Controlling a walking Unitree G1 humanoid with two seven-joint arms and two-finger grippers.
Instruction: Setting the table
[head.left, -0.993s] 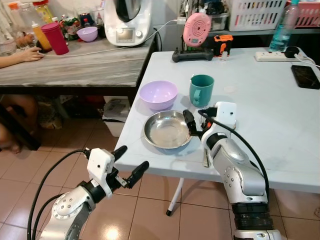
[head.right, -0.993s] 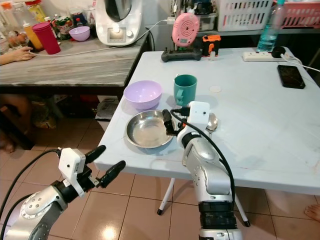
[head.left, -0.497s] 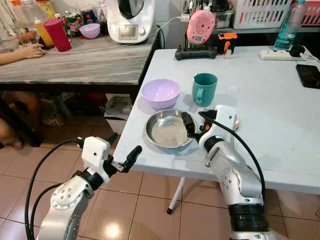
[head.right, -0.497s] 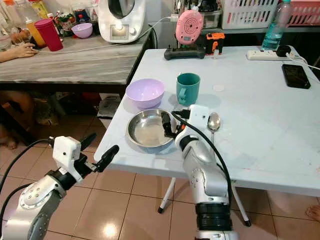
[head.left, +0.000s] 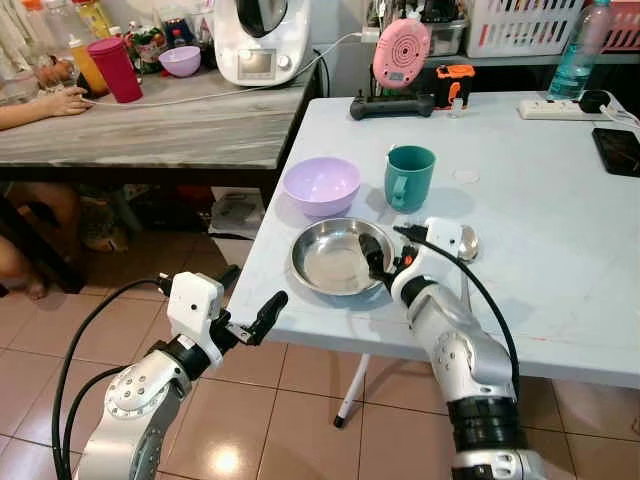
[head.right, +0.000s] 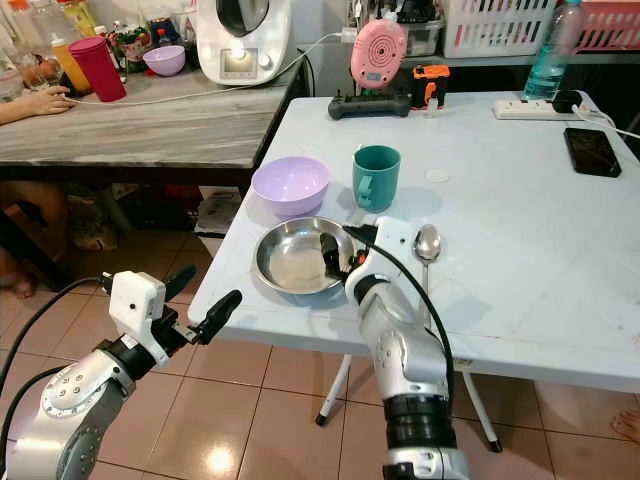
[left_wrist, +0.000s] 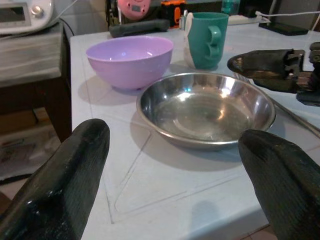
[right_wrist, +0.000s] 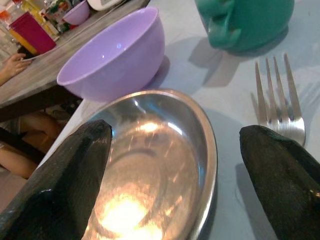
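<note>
Steel plate (head.left: 335, 258) is set near the table's (head.left: 560, 240) front edge, before a lilac bowl (head.left: 320, 186) and teal mug (head.left: 408, 177). Right gripper (head.left: 385, 258), fingers spread, is held over its rim; left gripper (head.left: 248, 303) is spread beyond the edge.

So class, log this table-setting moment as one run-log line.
right gripper: open, at steel plate rim | left gripper: open, off table edge | fork: beside plate

We're seeing plate (head.left: 335, 259) sitting at table (head.left: 560, 250) edge, bowl (head.left: 320, 186) & mug (head.left: 408, 177) behind it, spoon (head.right: 427, 243) to its right.
</note>
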